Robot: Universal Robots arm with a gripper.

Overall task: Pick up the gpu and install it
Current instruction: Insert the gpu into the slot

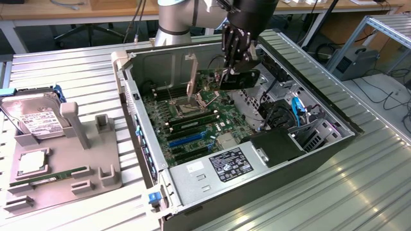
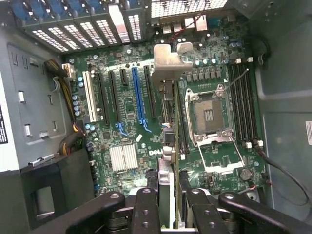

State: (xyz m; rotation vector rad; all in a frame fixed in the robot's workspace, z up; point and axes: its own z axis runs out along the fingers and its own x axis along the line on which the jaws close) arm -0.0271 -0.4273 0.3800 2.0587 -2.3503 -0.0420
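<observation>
Exterior view: grips the gpu (image 1: 244, 79) with the gripper (image 1: 239, 67), part-closed, above the motherboard (image 1: 192, 115). Wrist view: holds the gpu (image 2: 168, 146) edge-on over the motherboard (image 2: 126, 112), silver bracket (image 2: 168, 61) at its end. Could tilt in so thin a pinch, seat crooked on the motherboard, jam.

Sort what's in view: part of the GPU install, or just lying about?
Job: gpu, held in the gripper above the motherboard; open PC case.
Lying about: hard drive, RAM stick, CPU, on the grey holder tray.
</observation>
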